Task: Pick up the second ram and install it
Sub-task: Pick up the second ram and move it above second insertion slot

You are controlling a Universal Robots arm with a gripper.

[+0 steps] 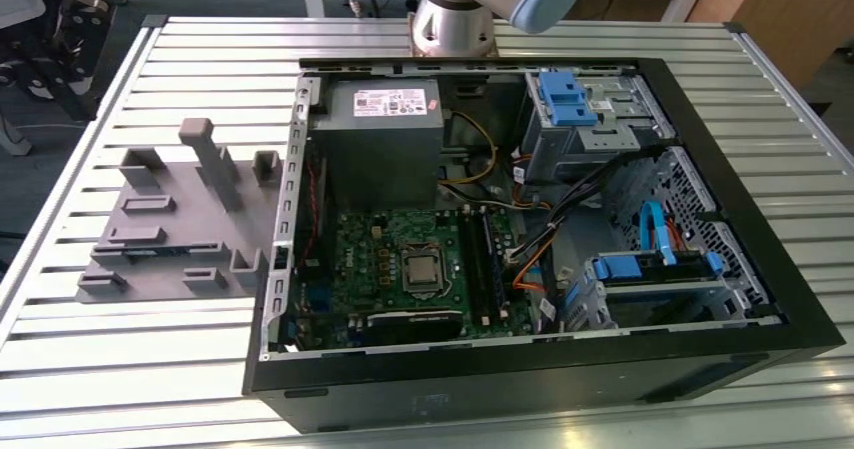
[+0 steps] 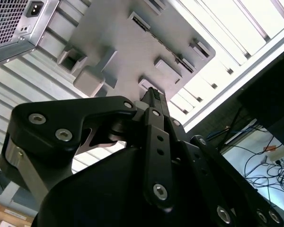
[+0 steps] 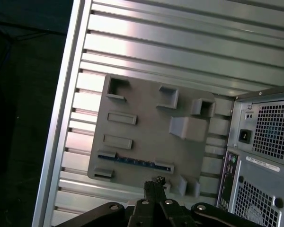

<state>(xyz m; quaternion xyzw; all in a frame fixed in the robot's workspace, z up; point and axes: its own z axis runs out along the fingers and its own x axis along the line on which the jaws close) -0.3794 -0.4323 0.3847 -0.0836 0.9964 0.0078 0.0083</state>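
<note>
The second ram (image 3: 132, 162) is a thin dark stick lying along one edge of the gray fixture plate (image 3: 146, 127), held between two small end blocks. In the exterior view the ram (image 1: 144, 252) rests on the fixture plate (image 1: 174, 234), at that view's left of the open computer case (image 1: 534, 219). My gripper (image 3: 154, 181) hovers high above the fixture, just off the edge where the ram lies. Its fingertips (image 2: 153, 93) are pressed together with nothing between them. The arm's base (image 1: 454, 19) stands behind the case.
The case lies on a ribbed metal table (image 1: 200, 59), its motherboard (image 1: 400, 264) with memory slots (image 1: 483, 259) exposed. A power supply (image 1: 380, 119), loose cables (image 1: 574, 199) and blue drive brackets (image 1: 574, 99) crowd the case. A tall post rises from the fixture.
</note>
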